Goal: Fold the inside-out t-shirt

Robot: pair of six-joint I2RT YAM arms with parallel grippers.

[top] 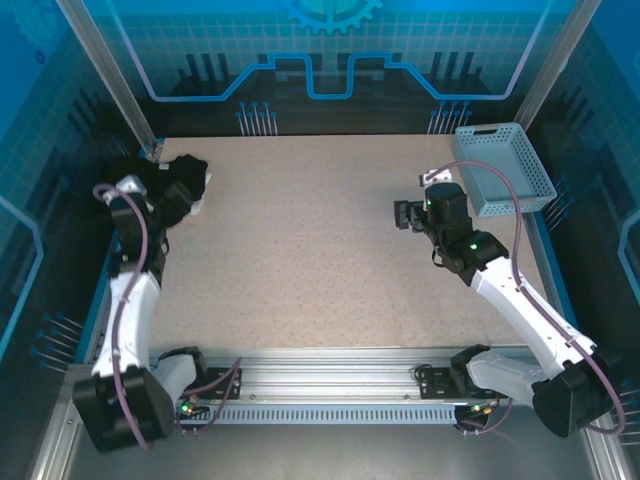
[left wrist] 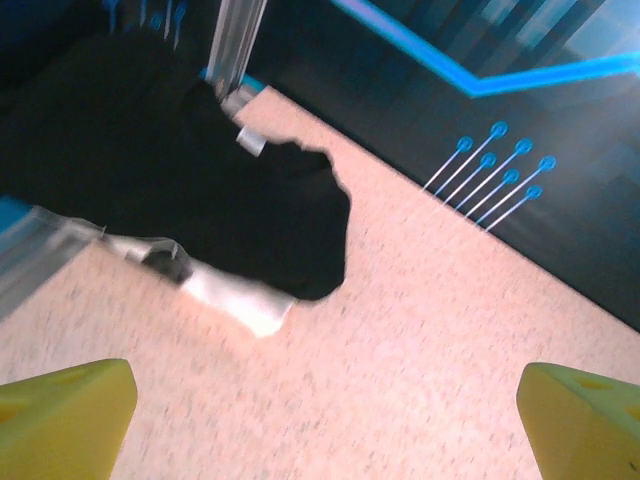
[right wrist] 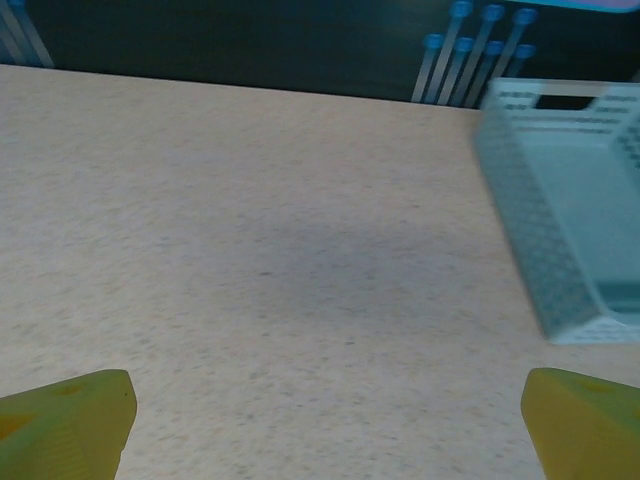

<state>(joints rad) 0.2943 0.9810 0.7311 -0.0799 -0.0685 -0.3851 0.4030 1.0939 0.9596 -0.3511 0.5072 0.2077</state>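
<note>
The pale mesh basket (top: 500, 170) shows its bare floor. Well across the table (top: 320, 260) from it, at the opposite far corner, the t-shirt (top: 175, 180) lies in a black crumpled heap. The left gripper (left wrist: 325, 400) beside the heap and the right gripper (right wrist: 325, 410) near the basket are both spread wide, holding nothing.

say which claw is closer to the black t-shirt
Left. The left claw sits just short of the t-shirt in the far left corner; the right claw is across the table, by the basket.

The top camera looks down on the whole speckled beige tabletop (top: 320, 250); both wrist cameras view it closely, facing its far edge.
</note>
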